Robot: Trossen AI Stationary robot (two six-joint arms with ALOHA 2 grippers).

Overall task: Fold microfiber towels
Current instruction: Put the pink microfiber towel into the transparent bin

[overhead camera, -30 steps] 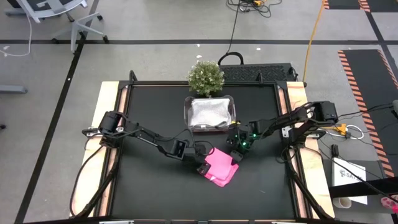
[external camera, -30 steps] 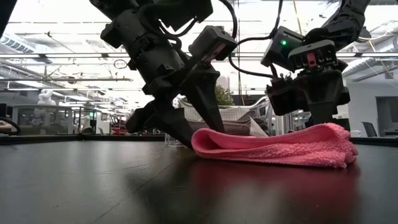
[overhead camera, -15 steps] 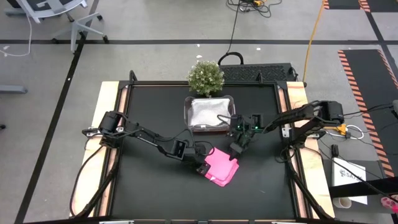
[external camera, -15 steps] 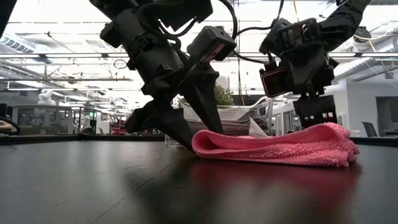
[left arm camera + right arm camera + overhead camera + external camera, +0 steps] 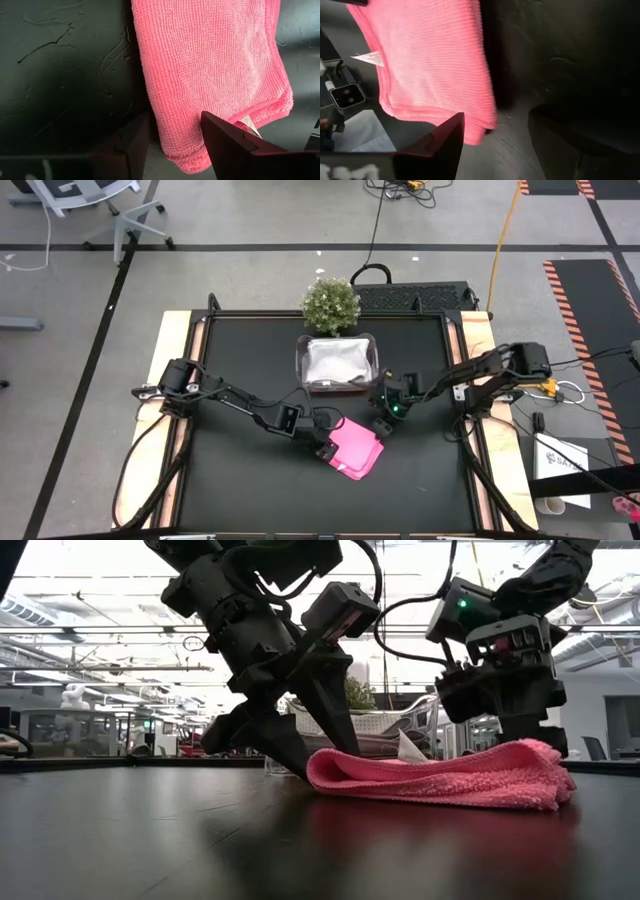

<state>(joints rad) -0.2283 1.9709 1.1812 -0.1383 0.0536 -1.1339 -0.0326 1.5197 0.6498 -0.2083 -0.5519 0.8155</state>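
Left end effector (image 5: 325, 448) astride folded fuzzy pink towel (image 5: 356, 450)

Bright pink towel (image 5: 355, 448) on black table (image 5: 240, 350); light grey towel (image 5: 338, 362) in clear tub (image 5: 300, 363).

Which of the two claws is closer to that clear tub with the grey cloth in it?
The right. The right gripper is just off the clear tub and its near right corner; the left gripper is farther toward the table's front, at the pink towel.
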